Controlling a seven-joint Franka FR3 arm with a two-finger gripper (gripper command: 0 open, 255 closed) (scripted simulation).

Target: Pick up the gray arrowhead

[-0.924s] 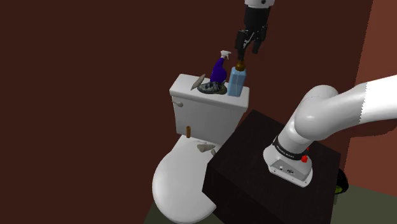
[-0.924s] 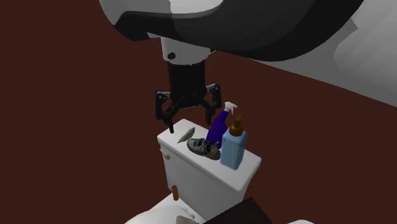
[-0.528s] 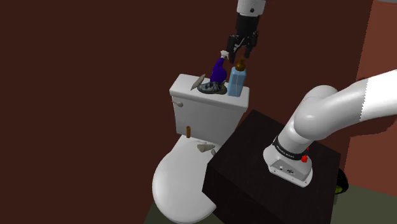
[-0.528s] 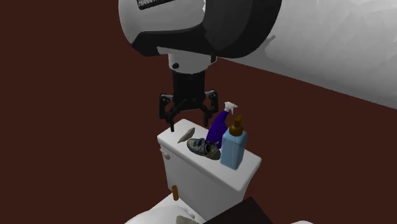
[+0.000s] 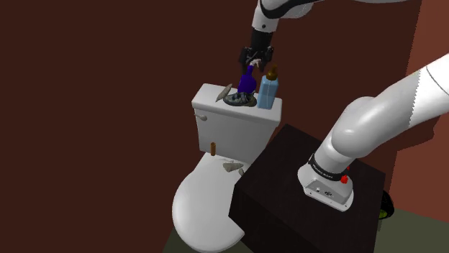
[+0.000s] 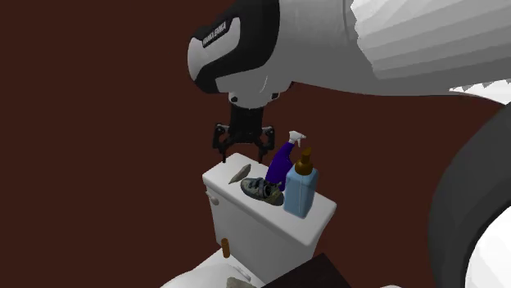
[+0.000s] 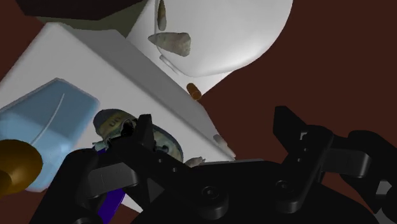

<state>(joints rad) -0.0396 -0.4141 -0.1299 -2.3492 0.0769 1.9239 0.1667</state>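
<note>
Gray arrowhead (image 5: 225, 89) (image 6: 239, 173): small, flat, pointed. It lies on the lid of the white toilet tank (image 5: 234, 122) (image 6: 270, 214) (image 7: 95, 70), at the lid's end farthest from the bottles. One tip is tilted up off the lid. Nothing grips it.

Next to it on the tank lid is a dark grey-green shoe, lying flat at mid-lid.

Behind the shoe stands a purple spray bottle with a white trigger head (image 5: 248, 77) (image 6: 281, 168), leaning.

A light-blue rectangular bottle with a brown pump top (image 5: 268, 92) (image 6: 299, 193) (image 7: 44, 121) stands upright at the lid's other end, just beside the purple bottle.

All-black gripper (image 5: 255, 60) (image 6: 242, 150) (image 7: 214, 116): hangs above the tank lid, pointing down, clear of every item. The fingers (image 7: 145, 130) stand apart with nothing between them. In the second exterior view it sits over the arrowhead's end of the lid. In the shoulder view it sits over the purple bottle's head. Its exact depth over the tank cannot be told.

Below the tank front is a small brown cylinder (image 5: 213, 149) (image 6: 224, 244) (image 7: 194, 92). A greyish-tan stone point (image 5: 232, 167) (image 7: 172, 42) lies on the closed white toilet lid (image 5: 201, 208).

The stand (image 5: 288, 172), a dark box, is beside the tank. A dark red-brown wall (image 5: 108, 72) is behind the tank.
</note>
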